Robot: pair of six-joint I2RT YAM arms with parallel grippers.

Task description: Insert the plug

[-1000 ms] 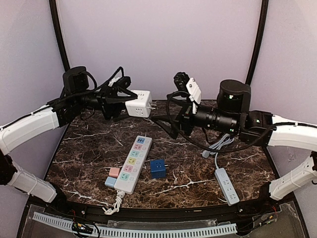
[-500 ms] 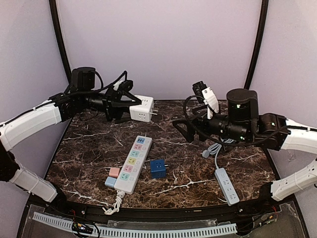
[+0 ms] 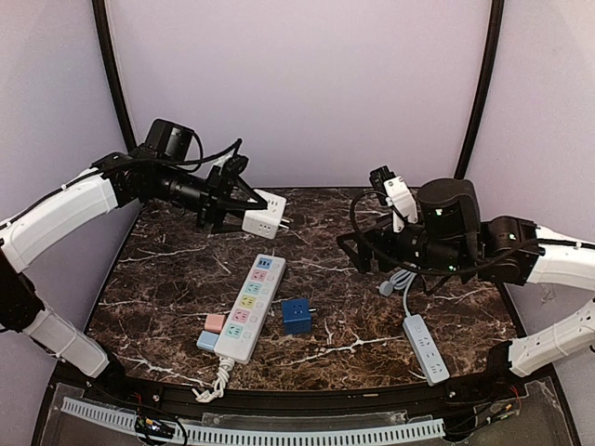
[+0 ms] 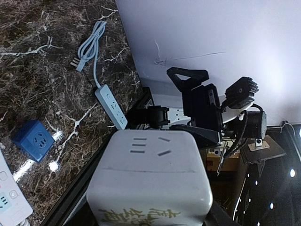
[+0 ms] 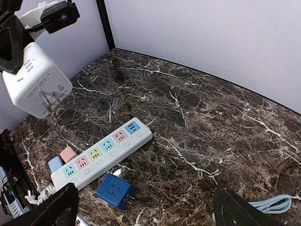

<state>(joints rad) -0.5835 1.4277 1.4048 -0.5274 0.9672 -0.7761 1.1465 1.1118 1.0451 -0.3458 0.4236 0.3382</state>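
Dark marble table [image 3: 167,279] under lilac walls; above its far left part, white cube plug [image 3: 263,216] pinched in left gripper [image 3: 244,206], prongs pointing right, clear of the surface; nearer the middle, pastel power strip [image 3: 249,307] lying flat, blue cube [image 3: 297,315] just beside; right gripper [image 3: 353,251] spread wide, holding nothing.

A robot lab booth: marble-look table [image 3: 167,279] walled by plain lilac panels [image 3: 297,84] and black poles [image 3: 109,65].
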